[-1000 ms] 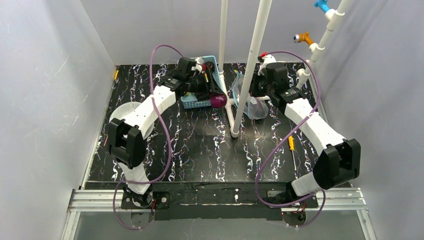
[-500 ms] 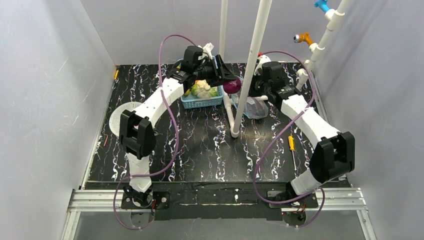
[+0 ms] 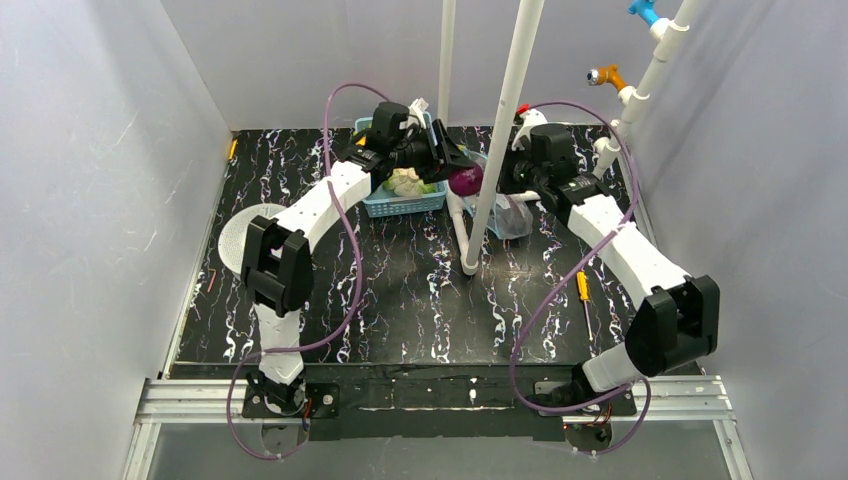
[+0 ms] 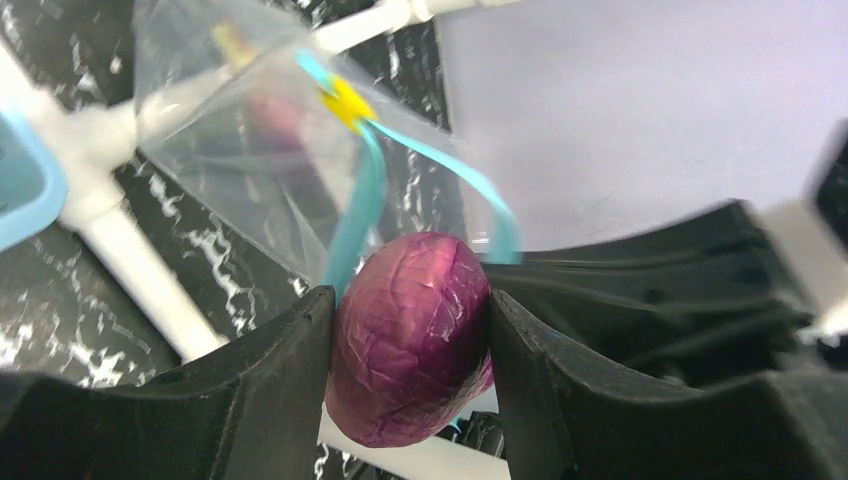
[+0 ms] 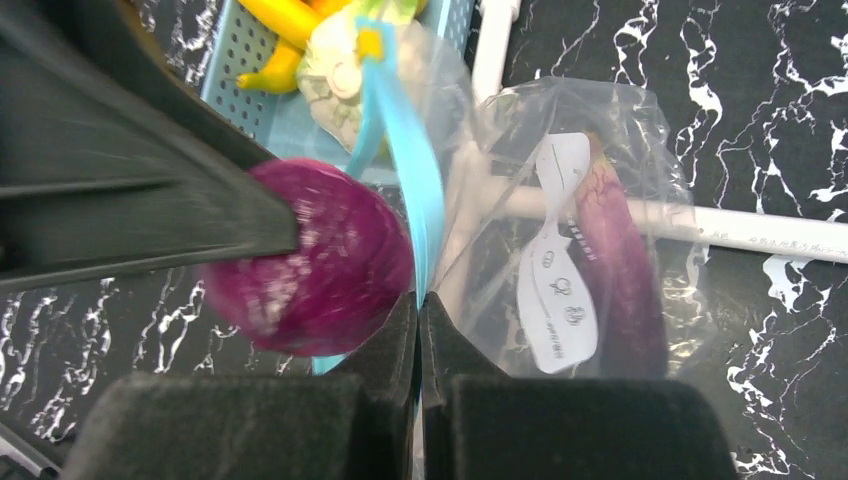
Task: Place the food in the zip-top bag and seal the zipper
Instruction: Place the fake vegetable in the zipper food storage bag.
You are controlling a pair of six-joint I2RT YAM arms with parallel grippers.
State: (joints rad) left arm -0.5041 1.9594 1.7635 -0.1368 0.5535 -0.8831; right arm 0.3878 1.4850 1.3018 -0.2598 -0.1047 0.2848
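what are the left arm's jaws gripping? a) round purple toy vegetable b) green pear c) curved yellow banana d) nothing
a, the left wrist view shows the jaws pressed on both sides of the round purple toy vegetable, close to the clear zip-top bag.

Black tabletop (image 3: 400, 300) with white marbling. Far centre: light-blue mesh basket (image 3: 405, 203). Just right of it lies the base of a white pipe frame (image 3: 462, 225), with one upright footed near mid-table. Right of the frame, the lower end of the clear zip-top bag (image 3: 515, 215) appears to rest on the surface. Right side: yellow-handled screwdriver (image 3: 583, 288). Left side: white round disc (image 3: 232, 235), partly hidden. Left edge: thin red item (image 3: 213, 280). Far left corner: small yellow item (image 3: 232, 149).
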